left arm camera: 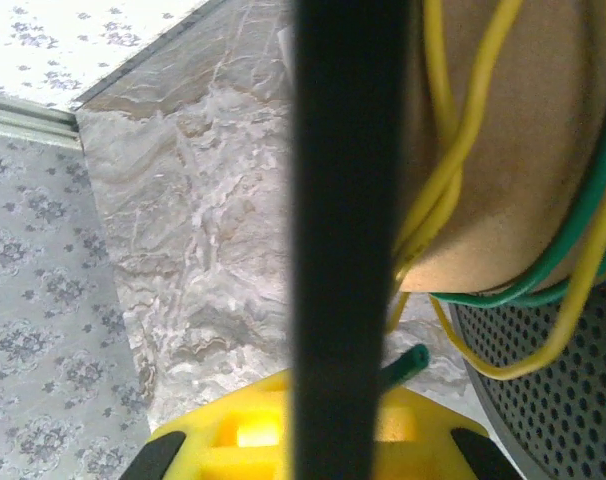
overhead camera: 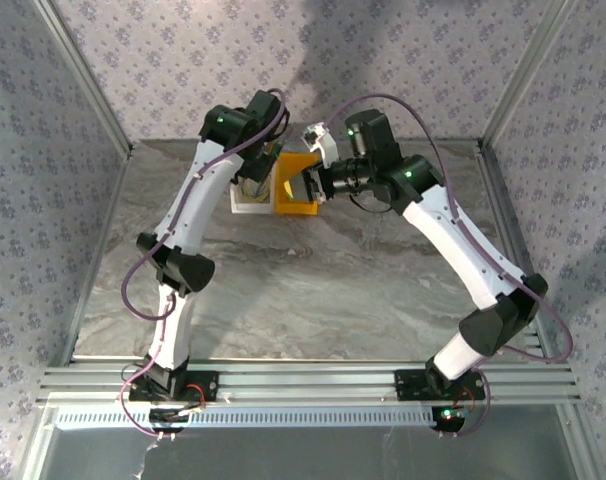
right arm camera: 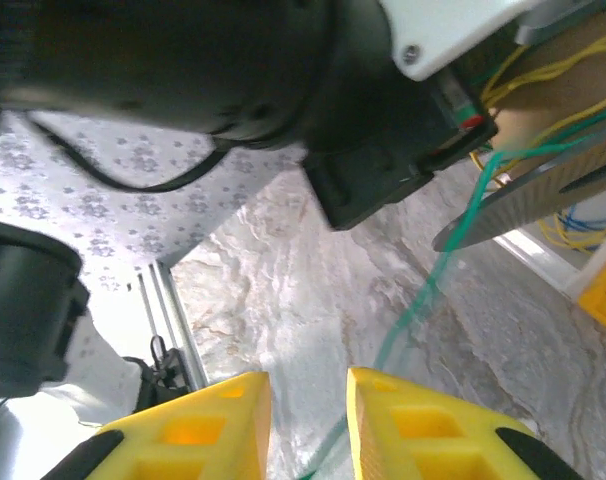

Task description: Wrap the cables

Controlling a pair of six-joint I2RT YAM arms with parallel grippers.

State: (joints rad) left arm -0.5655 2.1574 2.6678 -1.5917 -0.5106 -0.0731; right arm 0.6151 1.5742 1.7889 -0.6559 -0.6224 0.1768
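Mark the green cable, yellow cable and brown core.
green cable [right arm camera: 415, 305], right wrist view, slack middle stretch.
yellow cable [left arm camera: 453, 150], left wrist view, diagonal wound strand.
brown core [left arm camera: 528, 150], left wrist view, bare side.

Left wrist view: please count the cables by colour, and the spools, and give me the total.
Yellow cable: 1
Green cable: 1
Spool: 1
Total: 3
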